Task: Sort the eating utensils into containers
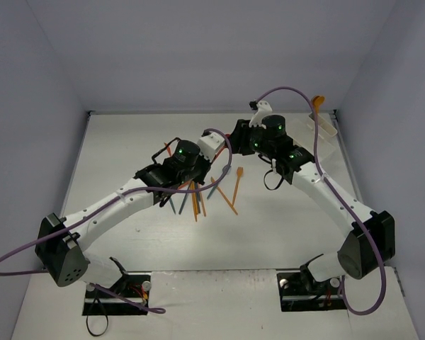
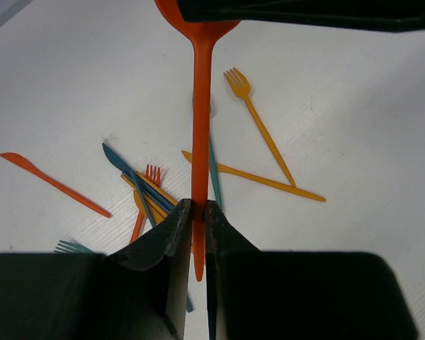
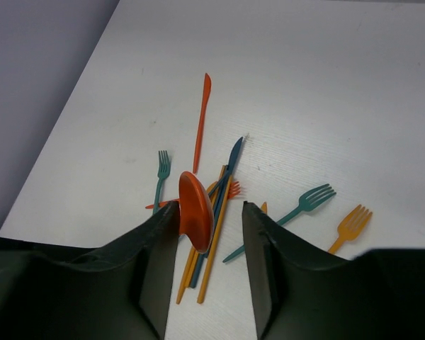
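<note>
Since the white bin sits at the far right edge of the table (image 1: 127,142), the left gripper (image 2: 197,210), clamped on the handle of the orange spoon (image 2: 200,106) above the loose pile (image 2: 152,190), seems to offer its bowl to the right gripper (image 3: 210,212), whose jaws straddle it, not yet pinching.

Nothing legible anywhere: no lettering, brand, number or sign to read on the utensils (image 2: 268,142), the bin (image 1: 324,130), the arms (image 1: 127,204) or the tabletop (image 1: 163,244).
</note>
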